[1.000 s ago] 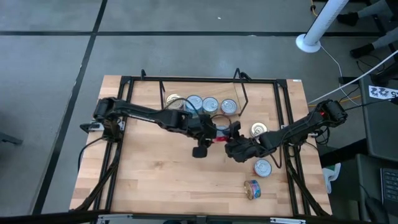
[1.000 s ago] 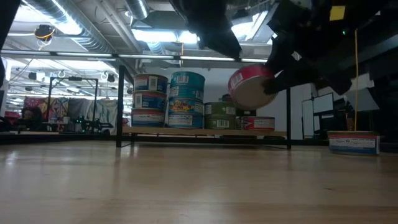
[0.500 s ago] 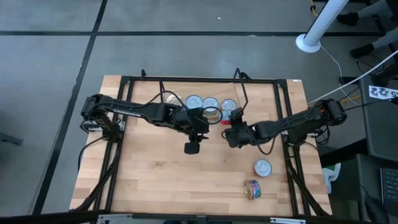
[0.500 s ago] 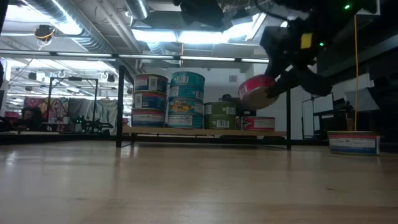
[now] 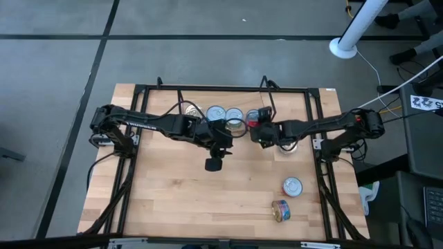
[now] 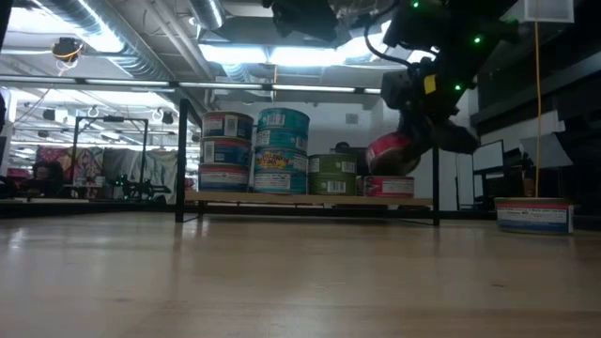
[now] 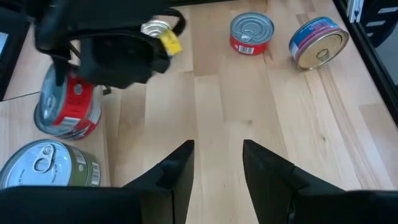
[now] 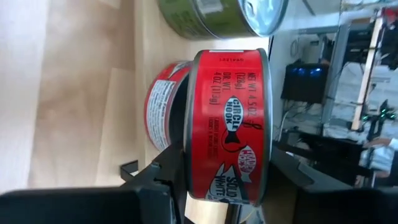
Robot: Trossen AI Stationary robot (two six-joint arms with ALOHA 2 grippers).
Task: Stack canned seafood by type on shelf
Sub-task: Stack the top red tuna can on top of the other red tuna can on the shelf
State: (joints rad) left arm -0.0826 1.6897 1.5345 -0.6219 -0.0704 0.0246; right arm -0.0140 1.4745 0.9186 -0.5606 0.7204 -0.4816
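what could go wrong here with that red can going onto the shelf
The right tool holds the red can tilted above another red can on the shelf; released at that angle, it may land askew and slide off. The green can stands right beside it, so a sideways drift might knock it. The left tool waits close by, open, near the right arm's path.

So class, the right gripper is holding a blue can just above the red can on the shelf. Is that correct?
Not quite: the can in the right gripper is red, not blue, as the right wrist view shows. The rest stands: it hangs just above the red can on the shelf.
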